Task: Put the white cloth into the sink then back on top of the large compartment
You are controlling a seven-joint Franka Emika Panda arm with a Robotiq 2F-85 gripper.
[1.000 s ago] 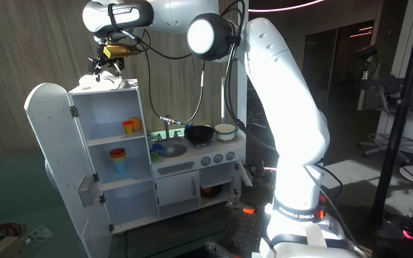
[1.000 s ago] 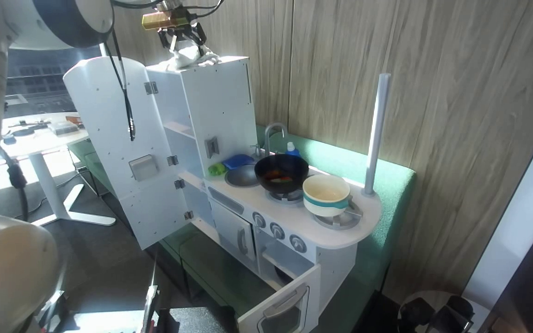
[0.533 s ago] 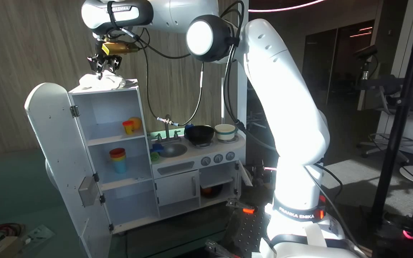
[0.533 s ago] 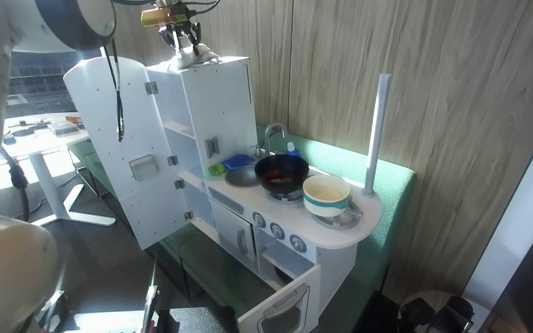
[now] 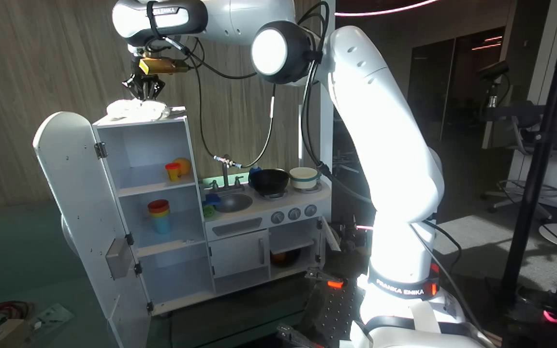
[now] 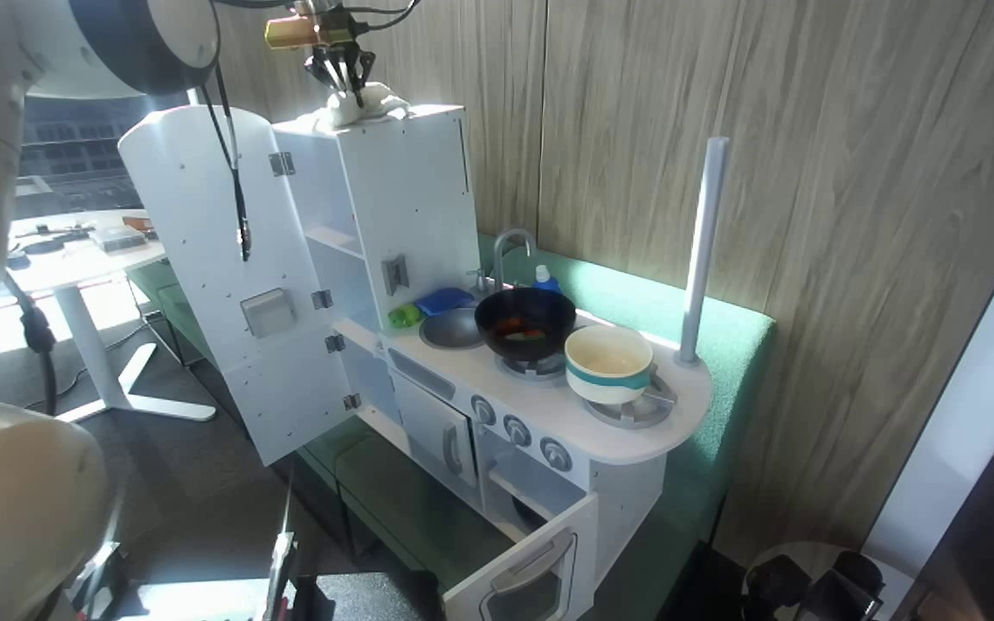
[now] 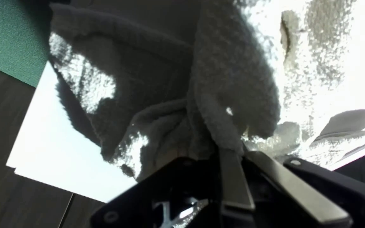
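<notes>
Wood-grain wall (image 5: 65, 58) behind a toy kitchen (image 5: 237, 253). We see the white cloth (image 5: 138, 110) bunched on top of the large compartment (image 6: 415, 203), sink (image 6: 449, 333) lower down alongside. We log the gripper (image 7: 241, 154) as fingers drawn nearly together, cloth fold pinched at the tips.
</notes>
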